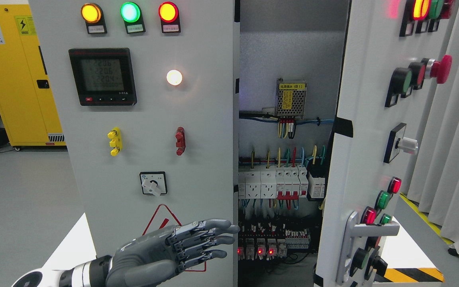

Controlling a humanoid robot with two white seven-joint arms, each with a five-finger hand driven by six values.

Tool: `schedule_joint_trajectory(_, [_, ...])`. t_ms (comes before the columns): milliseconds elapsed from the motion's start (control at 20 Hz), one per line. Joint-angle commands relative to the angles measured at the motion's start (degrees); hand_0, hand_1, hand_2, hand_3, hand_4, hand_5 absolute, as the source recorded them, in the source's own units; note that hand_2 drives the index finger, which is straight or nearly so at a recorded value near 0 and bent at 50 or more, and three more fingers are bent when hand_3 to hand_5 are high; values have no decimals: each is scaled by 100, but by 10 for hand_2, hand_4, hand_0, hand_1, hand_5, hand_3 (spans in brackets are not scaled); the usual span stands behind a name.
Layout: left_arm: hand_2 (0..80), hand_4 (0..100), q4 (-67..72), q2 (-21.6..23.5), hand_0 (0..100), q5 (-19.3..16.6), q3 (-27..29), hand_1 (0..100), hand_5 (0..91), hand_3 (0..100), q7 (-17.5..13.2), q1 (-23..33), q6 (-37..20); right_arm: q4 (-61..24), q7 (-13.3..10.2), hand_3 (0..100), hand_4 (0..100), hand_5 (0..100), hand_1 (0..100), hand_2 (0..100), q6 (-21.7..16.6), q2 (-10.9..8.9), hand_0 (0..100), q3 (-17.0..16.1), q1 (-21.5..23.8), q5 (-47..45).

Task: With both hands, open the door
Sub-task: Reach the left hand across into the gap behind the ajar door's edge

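Note:
A grey electrical cabinet has two doors. The left door (142, 131) is closed or nearly so and carries lamps, a meter and a rotary switch. The right door (367, 119) is swung open toward me, with buttons and a metal handle (357, 239) on its face. Between them the cabinet interior (285, 179) shows breakers and wiring. My left hand (209, 241) comes in from the lower left, fingers stretched out flat, tips at the left door's right edge, holding nothing. The right arm does not show.
A yellow cabinet (18, 79) stands at the far left. Grey curtains (452, 139) hang at the right, behind the open door. Yellow-black hazard tape (412, 275) marks the floor at the lower right.

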Motion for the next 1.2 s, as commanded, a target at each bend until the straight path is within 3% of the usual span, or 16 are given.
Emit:
schedule_joint_trajectory(0, [0, 0, 637, -61, 120, 515, -717, 556, 0, 0, 2, -1338, 315, 31, 1, 0, 0, 0, 500, 40, -5, 94, 0, 45, 53, 158])
schedule_joint_trajectory(200, [0, 0, 1454, -624, 120, 489, -770, 556, 0, 0, 2, -1752, 807, 31, 1, 0, 0, 0, 500, 40, -5, 94, 0, 54, 53, 158])
schedule_joint_trajectory(701, [0, 0, 3011, -1389, 120, 595, -910, 556, 0, 0, 37, -2824, 1010, 31, 1, 0, 0, 0, 500, 40, -5, 94, 0, 71, 53, 158])
schedule_joint_trajectory(901, [0, 0, 3109, -1845, 120, 542, -1068, 556, 0, 0, 46, -2948, 1010, 31, 1, 0, 0, 0, 500, 40, -5, 94, 0, 71, 53, 158])
schedule_joint_trajectory(1152, [0, 0, 3100, -2057, 120, 542, -1165, 556, 0, 0, 46, -3045, 1010, 31, 1, 0, 0, 0, 500, 40, -22, 94, 0, 63, 53, 149])
